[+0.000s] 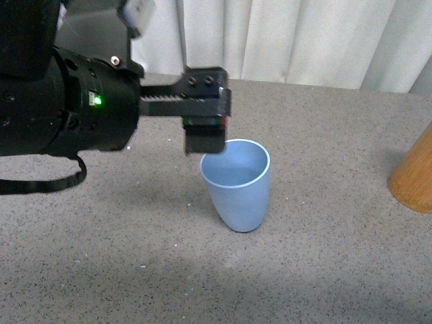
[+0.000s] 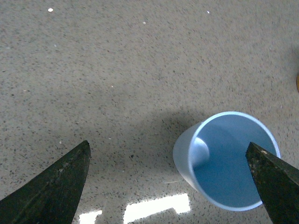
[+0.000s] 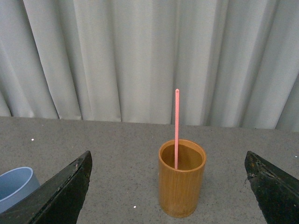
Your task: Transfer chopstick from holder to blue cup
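The blue cup (image 1: 236, 185) leans left mid-table, and nothing shows inside it (image 2: 229, 161). My left gripper (image 1: 204, 143) hangs open just above the cup's left rim. In the left wrist view the left gripper (image 2: 168, 144) has one finger over the cup's right rim, the other over bare table. The brown holder (image 3: 181, 186) stands upright with one pink chopstick (image 3: 177, 123) rising straight out of it. My right gripper (image 3: 168, 154) faces the holder from a distance, open, fingers wide on either side. The holder (image 1: 413, 172) shows at the front view's right edge.
A grey speckled tabletop (image 1: 135, 256) runs back to a pale curtain (image 3: 117, 56) behind the holder. The bulky left arm (image 1: 61, 101) fills the front view's upper left. The blue cup's rim (image 3: 13, 186) shows in the corner of the right wrist view.
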You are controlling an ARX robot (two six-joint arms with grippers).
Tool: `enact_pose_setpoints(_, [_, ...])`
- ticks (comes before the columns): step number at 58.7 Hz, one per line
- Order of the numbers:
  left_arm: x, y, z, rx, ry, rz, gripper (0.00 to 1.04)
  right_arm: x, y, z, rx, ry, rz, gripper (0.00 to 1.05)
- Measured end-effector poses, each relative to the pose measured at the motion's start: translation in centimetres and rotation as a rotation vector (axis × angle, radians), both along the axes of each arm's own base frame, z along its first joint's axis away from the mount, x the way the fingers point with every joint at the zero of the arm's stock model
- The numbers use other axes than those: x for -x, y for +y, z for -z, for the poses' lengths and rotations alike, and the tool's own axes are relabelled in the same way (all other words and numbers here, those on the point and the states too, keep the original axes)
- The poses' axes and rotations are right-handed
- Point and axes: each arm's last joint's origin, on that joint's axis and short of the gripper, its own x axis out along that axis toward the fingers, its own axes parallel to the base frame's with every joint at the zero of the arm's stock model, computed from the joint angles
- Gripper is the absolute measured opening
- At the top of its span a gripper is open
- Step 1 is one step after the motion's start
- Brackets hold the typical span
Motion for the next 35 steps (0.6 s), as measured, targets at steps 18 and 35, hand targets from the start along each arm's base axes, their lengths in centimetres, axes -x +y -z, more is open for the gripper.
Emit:
enact_pose_setpoints(18, [4.0,10.8,-1.9,-0.036,-0.581,-0.234,0.43,0.0,0.0,0.0,0.0,0.0,0.002,0.95])
enact_pose_setpoints(35, [9.3,14.4,-1.3,-0.066,-0.546,-0.251,0.04,0.0,0.0,0.0,0.0,0.0,0.0,0.95])
